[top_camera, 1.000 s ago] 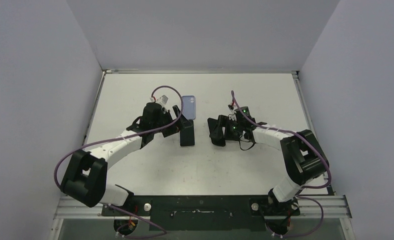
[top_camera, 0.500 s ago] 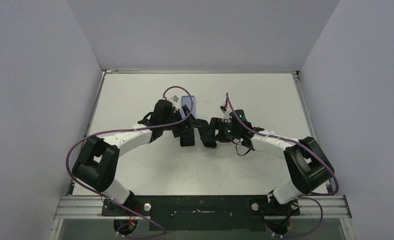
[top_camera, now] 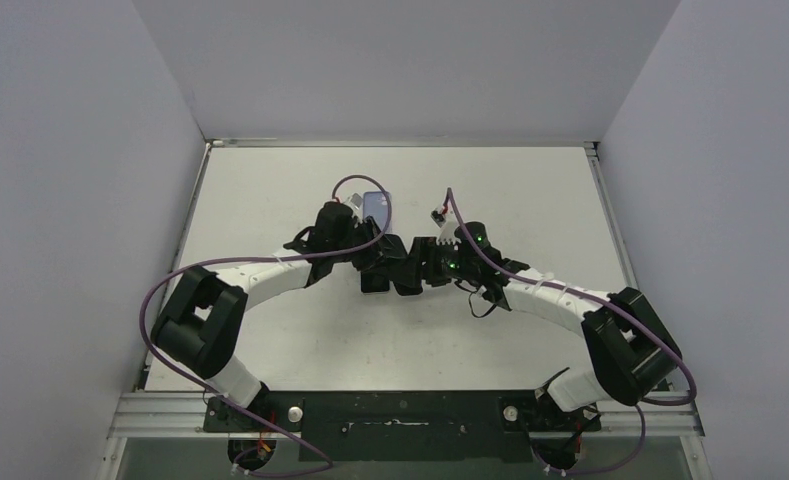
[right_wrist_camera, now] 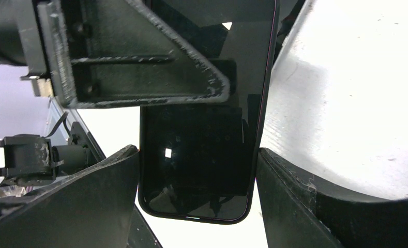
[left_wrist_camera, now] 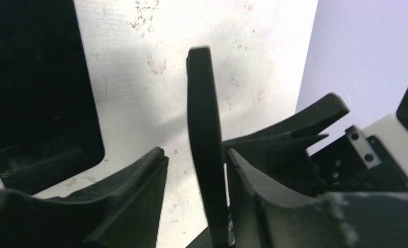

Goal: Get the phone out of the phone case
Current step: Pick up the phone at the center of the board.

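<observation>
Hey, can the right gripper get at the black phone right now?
Probably yes: the phone sits between the open fingers of the right gripper, nothing between; a finger of the left gripper covers only its upper part.

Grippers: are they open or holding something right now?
Left gripper: closing, the phone edge-on between its fingers, a gap showing.
Right gripper: fingers beside the phone's long edges; squeezing or not, cannot tell.

Your top view looks down from high behind the near edge, taking in the whole table point(top_camera: 270, 190). Both wrist views sit very close, facing the table from opposite sides, and all three share the phone point(right_wrist_camera: 201, 170).
</observation>
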You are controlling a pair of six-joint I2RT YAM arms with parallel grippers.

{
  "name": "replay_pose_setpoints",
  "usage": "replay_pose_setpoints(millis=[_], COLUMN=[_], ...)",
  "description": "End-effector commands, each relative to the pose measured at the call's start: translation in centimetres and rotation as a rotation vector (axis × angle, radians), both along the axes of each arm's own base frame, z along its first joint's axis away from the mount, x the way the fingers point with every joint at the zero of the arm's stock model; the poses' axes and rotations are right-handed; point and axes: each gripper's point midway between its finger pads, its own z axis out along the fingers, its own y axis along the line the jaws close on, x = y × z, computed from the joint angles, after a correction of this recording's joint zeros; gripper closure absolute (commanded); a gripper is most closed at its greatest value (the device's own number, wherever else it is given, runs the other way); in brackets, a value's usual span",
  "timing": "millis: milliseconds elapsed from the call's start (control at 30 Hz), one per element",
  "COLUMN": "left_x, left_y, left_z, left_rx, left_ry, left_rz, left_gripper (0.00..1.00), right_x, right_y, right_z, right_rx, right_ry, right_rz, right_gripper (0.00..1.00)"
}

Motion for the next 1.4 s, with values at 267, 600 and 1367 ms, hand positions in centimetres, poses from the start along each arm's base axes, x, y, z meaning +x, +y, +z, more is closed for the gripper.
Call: replay_pose_setpoints(millis=[267, 600, 1367], left_x=[2.3, 2.6, 2.4], left_y=[2.5, 6.1, 7.2], left_z=[7.3, 13.9, 21.5], left_rx=[-0.177, -0.357, -0.782], left_ry=[-0.237, -0.388, -0.421], left_rz=[0.097, 0.223, 0.434], left_gripper=[1.0, 1.0, 1.0], right_x=[0.3, -0.2, -1.1], right_y=[2.0, 1.8, 3.5], right_z=[8.2, 11.8, 17.0], right_rx=[0.128, 0.254, 0.521], right_ry=[-0.225, -0.229, -0.232], right_rz=[0.051, 0.066, 0.133], right_gripper=[0.84, 0.16, 0.41])
